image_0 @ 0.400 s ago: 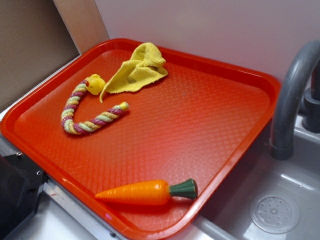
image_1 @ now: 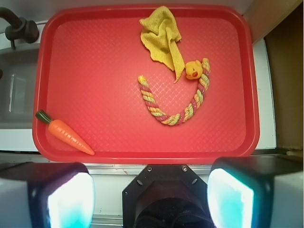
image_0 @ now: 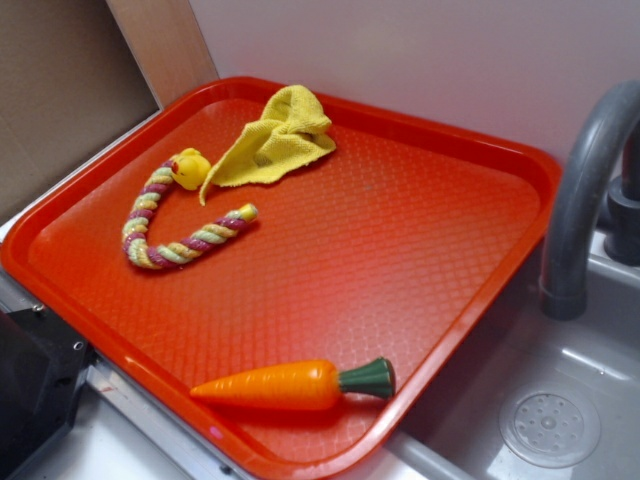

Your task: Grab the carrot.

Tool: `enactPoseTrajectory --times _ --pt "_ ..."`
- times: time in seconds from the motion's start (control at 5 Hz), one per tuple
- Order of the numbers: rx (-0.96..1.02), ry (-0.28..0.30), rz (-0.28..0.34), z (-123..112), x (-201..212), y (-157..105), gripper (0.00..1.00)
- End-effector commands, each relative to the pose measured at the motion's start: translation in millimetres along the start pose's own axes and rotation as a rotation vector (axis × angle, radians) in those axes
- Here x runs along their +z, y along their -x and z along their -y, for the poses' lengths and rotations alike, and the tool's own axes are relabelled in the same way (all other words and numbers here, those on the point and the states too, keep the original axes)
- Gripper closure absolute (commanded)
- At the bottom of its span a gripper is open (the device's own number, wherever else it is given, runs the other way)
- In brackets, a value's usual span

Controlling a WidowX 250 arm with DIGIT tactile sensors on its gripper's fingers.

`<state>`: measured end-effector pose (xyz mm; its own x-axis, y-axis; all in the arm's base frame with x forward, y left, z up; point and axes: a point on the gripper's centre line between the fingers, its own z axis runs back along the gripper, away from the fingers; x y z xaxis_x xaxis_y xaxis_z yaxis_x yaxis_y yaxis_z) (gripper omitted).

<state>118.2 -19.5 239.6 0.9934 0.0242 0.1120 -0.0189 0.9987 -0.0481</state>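
Carrot (image_0: 290,385) lies by tray (image_0: 450,290) rim; hand (image_1: 151,199) spread apart, clear above.

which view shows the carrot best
The exterior view: the carrot lies large and sharp near the tray front rim, stem cap clear. The wrist view shows it whole but small, from above, at the tray's corner.

One camera stands off to the side, looking down across the red tray (image_0: 440,130). The wrist camera looks straight down from high up. Both see the whole tray.
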Motion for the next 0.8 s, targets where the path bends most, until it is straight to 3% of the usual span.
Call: enactPoseTrajectory --times 0.0,0.2,0.6 --pt "-0.372 0.271 0.093 64 -20 -13 0.00" --pt "-0.570 0.369 0.118 100 -35 -15 0.00" --pt "-0.719 0.222 0.072 152 -87 -8 0.00"
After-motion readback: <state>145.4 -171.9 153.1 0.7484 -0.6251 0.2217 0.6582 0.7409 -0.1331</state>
